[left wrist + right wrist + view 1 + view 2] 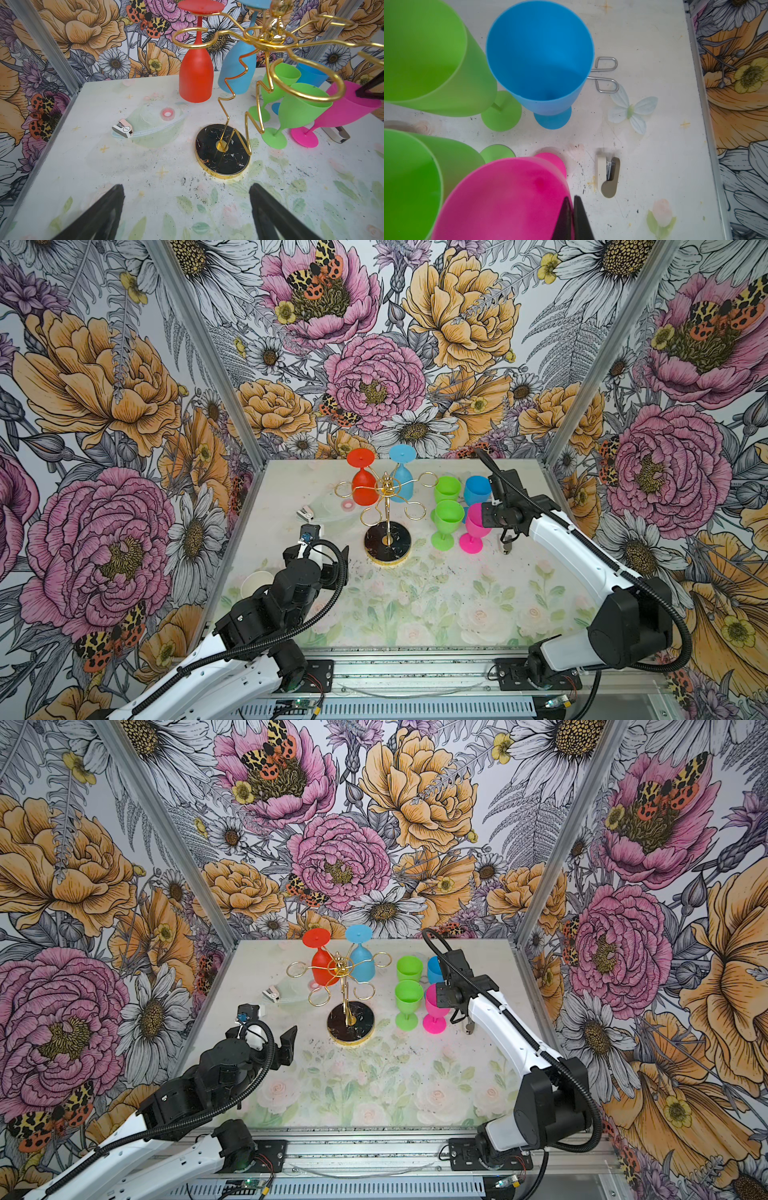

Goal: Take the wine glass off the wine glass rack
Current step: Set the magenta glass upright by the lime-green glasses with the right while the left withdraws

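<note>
The wine glass rack, gold wire on a round black base, stands mid-table. A red wine glass and a blue one hang upside down from its far loops. Right of the rack a pink wine glass has its foot on the table, with my right gripper shut on its rim. My left gripper is open and empty, raised, front-left of the base.
Two green glasses and a blue glass stand upright beside the pink one. A stapler and scissors lie near them. Left of the rack lie a clear lid, tape roll, small stapler and paper cup.
</note>
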You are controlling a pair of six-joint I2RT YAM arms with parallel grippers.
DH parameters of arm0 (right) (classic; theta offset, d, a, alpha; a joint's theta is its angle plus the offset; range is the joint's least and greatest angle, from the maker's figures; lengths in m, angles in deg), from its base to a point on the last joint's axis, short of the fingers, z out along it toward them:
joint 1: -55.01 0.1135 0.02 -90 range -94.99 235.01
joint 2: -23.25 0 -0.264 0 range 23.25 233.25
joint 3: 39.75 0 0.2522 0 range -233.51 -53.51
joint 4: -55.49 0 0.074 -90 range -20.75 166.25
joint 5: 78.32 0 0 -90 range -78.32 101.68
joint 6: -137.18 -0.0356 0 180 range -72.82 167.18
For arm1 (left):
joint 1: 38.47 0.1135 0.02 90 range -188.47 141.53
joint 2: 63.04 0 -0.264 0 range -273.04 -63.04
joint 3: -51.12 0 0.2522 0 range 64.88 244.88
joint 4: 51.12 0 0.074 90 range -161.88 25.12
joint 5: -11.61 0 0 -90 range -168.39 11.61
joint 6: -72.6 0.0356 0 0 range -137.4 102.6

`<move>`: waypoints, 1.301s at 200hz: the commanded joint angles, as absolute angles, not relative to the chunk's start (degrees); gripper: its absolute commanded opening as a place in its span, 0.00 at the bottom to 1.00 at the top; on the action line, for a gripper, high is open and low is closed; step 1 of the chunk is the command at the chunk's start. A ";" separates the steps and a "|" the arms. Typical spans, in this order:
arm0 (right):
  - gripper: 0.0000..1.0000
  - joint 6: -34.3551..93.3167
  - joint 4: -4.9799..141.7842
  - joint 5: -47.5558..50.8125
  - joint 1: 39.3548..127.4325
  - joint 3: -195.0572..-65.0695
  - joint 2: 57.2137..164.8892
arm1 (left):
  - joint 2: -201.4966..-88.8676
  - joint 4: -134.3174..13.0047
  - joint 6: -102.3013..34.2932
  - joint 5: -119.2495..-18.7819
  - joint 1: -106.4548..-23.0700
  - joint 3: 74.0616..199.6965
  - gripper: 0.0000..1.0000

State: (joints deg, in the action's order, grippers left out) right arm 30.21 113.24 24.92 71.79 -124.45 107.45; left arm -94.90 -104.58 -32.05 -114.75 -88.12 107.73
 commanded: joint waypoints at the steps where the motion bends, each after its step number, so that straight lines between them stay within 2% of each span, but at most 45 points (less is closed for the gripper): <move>1: 0.00 30.99 110.78 23.79 71.25 -127.49 109.47 | -94.13 -105.01 -32.66 -114.34 -87.47 108.98 0.95; 185: 0.00 31.42 110.39 23.02 69.57 -128.85 112.86 | -94.59 -104.69 -32.41 -113.44 -86.21 109.00 0.96; 237: 0.08 31.58 110.47 23.23 69.41 -128.28 112.29 | -93.76 -104.77 -32.25 -113.28 -86.17 108.86 0.96; 260: 0.17 31.66 110.48 23.28 69.28 -128.35 111.95 | -93.31 -104.78 -32.09 -113.27 -86.24 108.82 0.96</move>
